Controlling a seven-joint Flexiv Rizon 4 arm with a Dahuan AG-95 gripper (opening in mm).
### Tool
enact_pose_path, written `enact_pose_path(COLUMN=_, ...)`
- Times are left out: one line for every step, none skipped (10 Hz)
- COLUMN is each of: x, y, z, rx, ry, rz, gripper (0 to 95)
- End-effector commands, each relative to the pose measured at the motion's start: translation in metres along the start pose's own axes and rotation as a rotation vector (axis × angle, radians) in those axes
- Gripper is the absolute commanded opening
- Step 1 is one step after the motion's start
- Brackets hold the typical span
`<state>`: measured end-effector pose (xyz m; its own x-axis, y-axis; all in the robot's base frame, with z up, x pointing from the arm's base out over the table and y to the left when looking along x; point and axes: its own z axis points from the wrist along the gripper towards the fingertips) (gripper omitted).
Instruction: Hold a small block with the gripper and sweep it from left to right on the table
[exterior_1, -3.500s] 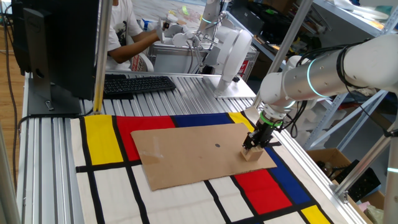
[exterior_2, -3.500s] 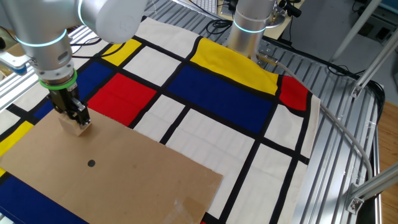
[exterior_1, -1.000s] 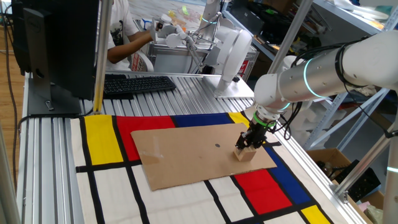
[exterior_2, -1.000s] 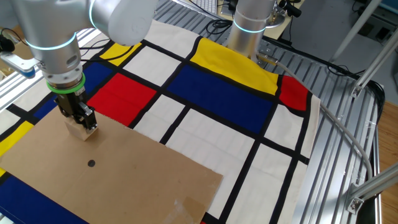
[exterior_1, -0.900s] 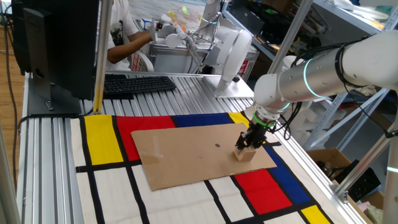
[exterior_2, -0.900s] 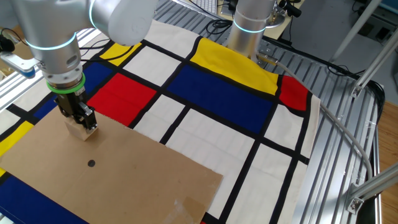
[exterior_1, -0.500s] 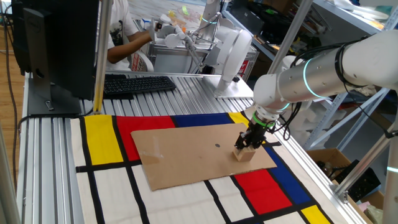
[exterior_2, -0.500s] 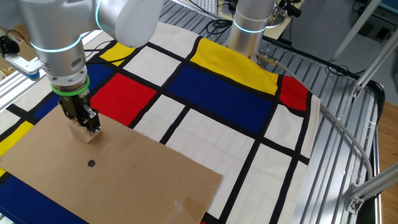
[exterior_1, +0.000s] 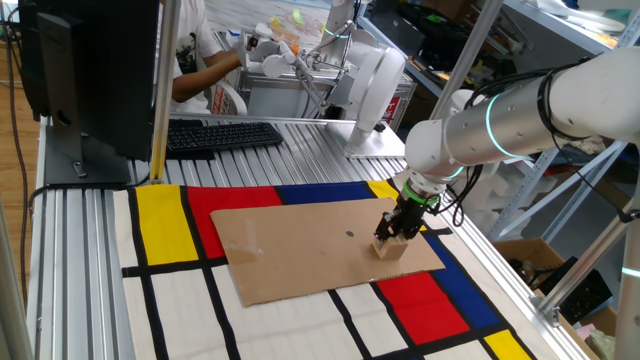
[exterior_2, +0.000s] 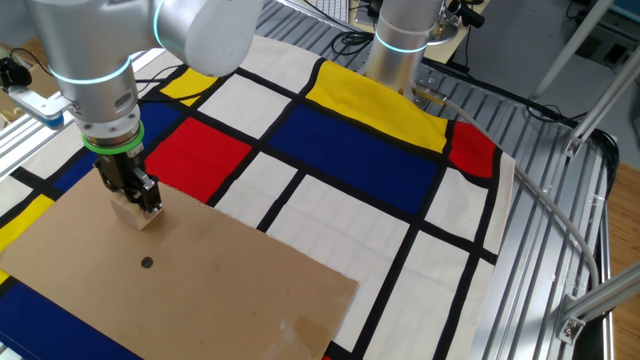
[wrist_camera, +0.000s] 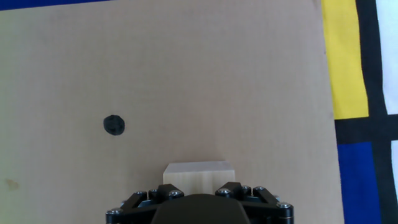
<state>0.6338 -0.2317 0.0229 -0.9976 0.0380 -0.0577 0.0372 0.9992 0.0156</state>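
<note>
1. Tan wood sits right at the fingertips: the small block (wrist_camera: 198, 173) is clamped between the two black fingers of the gripper (wrist_camera: 199, 194), which is closed on it from above and holds its lower face on the cardboard sheet (wrist_camera: 186, 74). The grip looks low and square, which I judge suits dragging the cube without letting it tip.

2. Directly under the hand, the cardboard sheet gives the block a smooth, plain surface to slide over, probably so it does not catch on the mat's edges or the ribbed metal.

3. A little way ahead of the fingers and off to one side in the hand view, a small black dot (wrist_camera: 114, 124) is marked on the cardboard; it may serve as a reference mark, though its purpose cannot be told.

4. Above the fingers, a green ring (exterior_2: 111, 142) bands the wrist of the white and silver arm, which stands nearly upright over the block (exterior_2: 139, 214).

5. Beyond the sheet's edge lies the table (exterior_1: 300, 140) with its mat (exterior_2: 350, 150) of red, yellow, blue and white rectangles.

6. Farthest from the hand, a black keyboard (exterior_1: 215, 134) rests on the ribbed metal.

7. A Dell logo shows on the back of the monitor.
</note>
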Motion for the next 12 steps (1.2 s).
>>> enact_pose_path(x=0.000, y=0.001, z=0.018, rx=-0.002, ry=-0.001, rz=0.002, gripper=0.0)
enact_pose_path(x=0.000, y=0.002, z=0.018, rx=-0.003, ry=-0.001, rz=0.003, gripper=0.0)
enact_pose_path(x=-0.001, y=0.003, z=0.019, rx=-0.007, ry=-0.001, rz=0.005, gripper=0.0)
enact_pose_path(x=-0.001, y=0.005, z=0.019, rx=-0.007, ry=-0.001, rz=0.007, gripper=0.0)
enact_pose_path(x=-0.001, y=0.006, z=0.019, rx=-0.007, ry=-0.001, rz=0.009, gripper=0.0)
enact_pose_path(x=-0.002, y=0.007, z=0.019, rx=-0.006, ry=-0.001, rz=0.011, gripper=0.0)
enact_pose_path(x=-0.002, y=0.008, z=0.019, rx=-0.006, ry=-0.001, rz=0.012, gripper=0.0)
enact_pose_path(x=-0.002, y=0.009, z=0.019, rx=-0.006, ry=-0.001, rz=0.013, gripper=0.0)
enact_pose_path(x=-0.003, y=0.011, z=0.020, rx=-0.006, ry=-0.001, rz=0.016, gripper=0.0)
enact_pose_path(x=-0.003, y=0.011, z=0.020, rx=-0.004, ry=-0.002, rz=0.017, gripper=0.0)
enact_pose_path(x=-0.003, y=0.012, z=0.020, rx=-0.002, ry=-0.002, rz=0.018, gripper=0.0)
enact_pose_path(x=-0.003, y=0.013, z=0.020, rx=-0.001, ry=-0.002, rz=0.021, gripper=0.0)
